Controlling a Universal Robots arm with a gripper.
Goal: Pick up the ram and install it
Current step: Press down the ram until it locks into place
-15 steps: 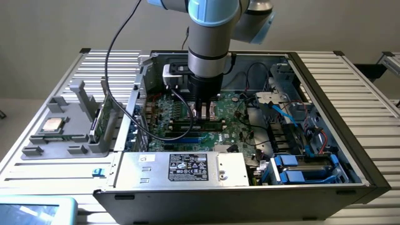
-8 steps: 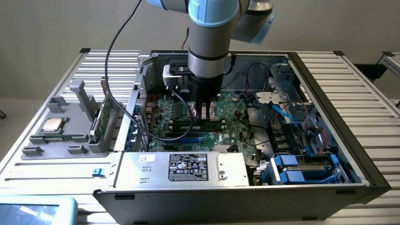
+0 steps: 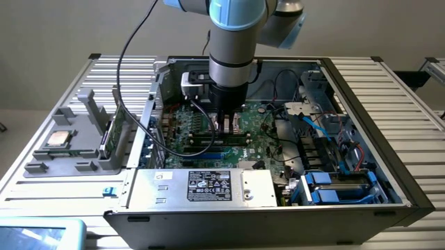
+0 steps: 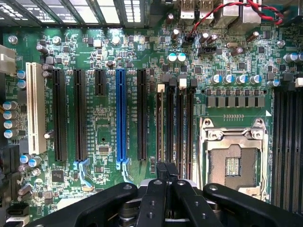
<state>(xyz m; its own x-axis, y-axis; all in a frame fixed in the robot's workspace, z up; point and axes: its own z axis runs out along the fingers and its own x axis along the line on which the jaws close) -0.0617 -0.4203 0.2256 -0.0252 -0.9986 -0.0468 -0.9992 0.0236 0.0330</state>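
My gripper reaches down inside the open computer case, right over the memory slots of the green motherboard. In the wrist view its black fingers are pressed together with nothing visible between them, their tips over the dark memory slots beside the processor socket. I cannot tell whether a stick sits in the slot under the tips. A long, narrow green strip that looks like the ram lies along the front of the grey holder at the exterior view's left, far from the gripper.
The grey holder also carries a square silver processor chip and an upright green expansion card. Inside the case are the power supply box, blue drive bays and loose cables. Black and blue expansion slots run beside the memory slots.
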